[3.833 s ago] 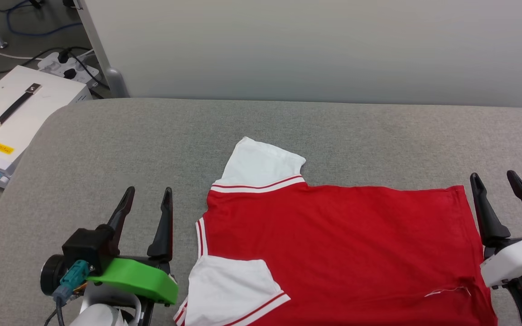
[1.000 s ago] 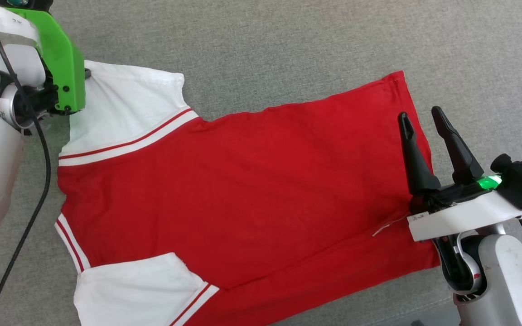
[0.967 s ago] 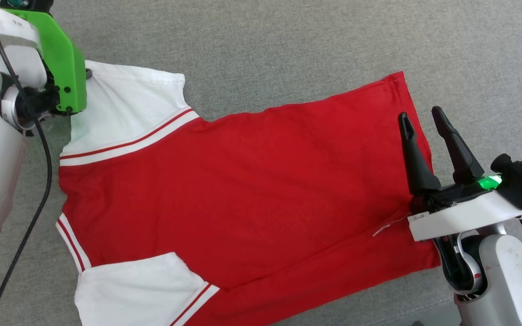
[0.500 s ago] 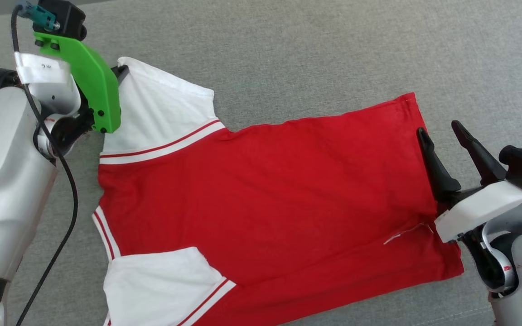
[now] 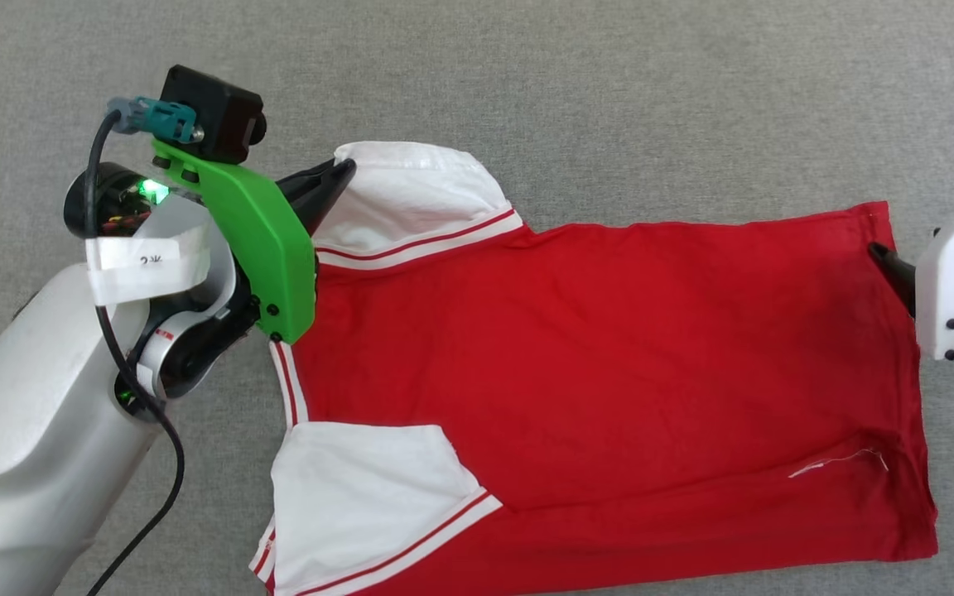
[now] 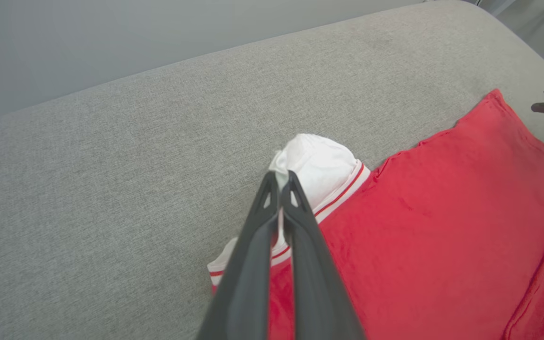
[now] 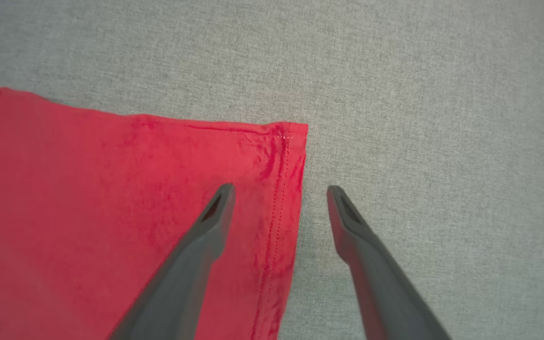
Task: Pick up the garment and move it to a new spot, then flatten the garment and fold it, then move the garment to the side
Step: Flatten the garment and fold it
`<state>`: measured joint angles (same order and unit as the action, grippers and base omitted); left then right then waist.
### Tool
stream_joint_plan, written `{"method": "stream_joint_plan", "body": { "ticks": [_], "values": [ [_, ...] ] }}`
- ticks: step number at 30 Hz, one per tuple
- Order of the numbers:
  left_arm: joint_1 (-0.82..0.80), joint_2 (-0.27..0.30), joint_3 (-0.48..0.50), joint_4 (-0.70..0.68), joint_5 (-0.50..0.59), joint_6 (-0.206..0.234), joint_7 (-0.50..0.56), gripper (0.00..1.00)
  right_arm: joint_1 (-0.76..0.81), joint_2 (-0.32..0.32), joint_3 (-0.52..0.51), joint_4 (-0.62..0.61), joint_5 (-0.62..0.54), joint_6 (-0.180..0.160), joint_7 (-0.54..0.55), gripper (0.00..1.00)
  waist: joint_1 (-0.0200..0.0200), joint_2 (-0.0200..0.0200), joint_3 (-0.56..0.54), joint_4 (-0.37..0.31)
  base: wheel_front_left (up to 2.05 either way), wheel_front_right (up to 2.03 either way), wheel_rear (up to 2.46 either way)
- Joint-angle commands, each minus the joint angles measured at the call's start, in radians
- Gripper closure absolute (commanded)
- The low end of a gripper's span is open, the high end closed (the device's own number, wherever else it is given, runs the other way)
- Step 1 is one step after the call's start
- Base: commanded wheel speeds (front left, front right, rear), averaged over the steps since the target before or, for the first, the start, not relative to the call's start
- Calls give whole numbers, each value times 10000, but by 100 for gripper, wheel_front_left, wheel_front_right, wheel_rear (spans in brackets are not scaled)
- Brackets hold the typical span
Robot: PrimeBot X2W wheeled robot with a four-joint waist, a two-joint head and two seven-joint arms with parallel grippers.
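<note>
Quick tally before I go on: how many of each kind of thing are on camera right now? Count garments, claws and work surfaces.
garment: 1
claws: 2 (left claw shut on the garment's white sleeve; right claw open, one finger on either side of the hem edge)
grey padded surface: 1
Total: 4

Right gripper [image 7: 280, 189], fingers wide apart; one over the garment [image 7: 88, 212] near its hem, the other over grey upholstery [image 7: 442, 94]
</note>
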<state>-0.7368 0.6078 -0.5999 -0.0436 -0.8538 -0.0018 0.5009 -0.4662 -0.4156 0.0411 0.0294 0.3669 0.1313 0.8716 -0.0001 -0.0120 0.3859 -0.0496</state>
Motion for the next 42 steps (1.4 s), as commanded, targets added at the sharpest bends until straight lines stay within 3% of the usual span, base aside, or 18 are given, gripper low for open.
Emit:
{"method": "stream_joint_plan", "body": {
  "ticks": [1, 13, 14, 15, 16, 17, 21, 24, 25, 31, 42],
  "values": [
    [141, 54, 40, -212, 66, 92, -96, 100, -340, -46, 30, 227, -154, -6, 53, 0, 1, 120, 315, 254, 0, 0, 0],
    [107, -94, -163, -1218, 259, 264, -87, 100, -1390, -254, 570, 2599, -492, -6, -632, 0, 1, 120, 891, 675, 0, 0, 0],
    [125, -121, -186, -1177, 240, 248, -122, 100, -1373, -285, 989, 2965, -368, -6, -735, 6, 1, 120, 913, 706, 0, 0, 0],
    [122, -124, -187, -1148, 239, 242, -136, 100, -1357, -316, 1088, 3044, -340, -6, -756, 54, 1, 120, 914, 714, 0, 0, 0],
    [119, -130, -193, -1120, 242, 237, -147, 100, -1344, -338, 1172, 3117, -307, -6, -788, 71, 1, 120, 909, 720, 0, 0, 0],
    [113, -140, -202, -1076, 244, 230, -161, 100, -1330, -349, 1253, 3199, -262, -6, -853, 100, 1, 120, 889, 721, 0, 0, 0],
    [110, -206, -227, -899, 242, 231, -226, 100, -1369, -358, 1372, 3460, -144, -6, -1368, 100, 1, 120, 751, 701, 0, 0, 0],
    [176, -252, -143, -705, 198, 265, -418, 100, -1462, -324, 1275, 3560, -223, -6, -2211, 100, 1, 120, 560, 686, 0, 0, 0],
    [338, -242, 28, -447, 132, 304, -735, 100, -1373, -269, 1237, 3581, -293, -6, -3072, 100, 1, 120, 307, 665, 0, 0, 0],
    [975, -205, 291, -95, 4, 491, -1363, 100, -846, -198, 938, 3451, -141, -6, -4465, 100, 1, 120, -399, 593, 0, 0, 0],
    [2535, -89, 334, -288, -219, 912, -1967, 100, 817, -98, 276, 2816, 693, -6, -5451, 100, 1, 120, -1819, 646, 0, 0, 0]
  ]
}}
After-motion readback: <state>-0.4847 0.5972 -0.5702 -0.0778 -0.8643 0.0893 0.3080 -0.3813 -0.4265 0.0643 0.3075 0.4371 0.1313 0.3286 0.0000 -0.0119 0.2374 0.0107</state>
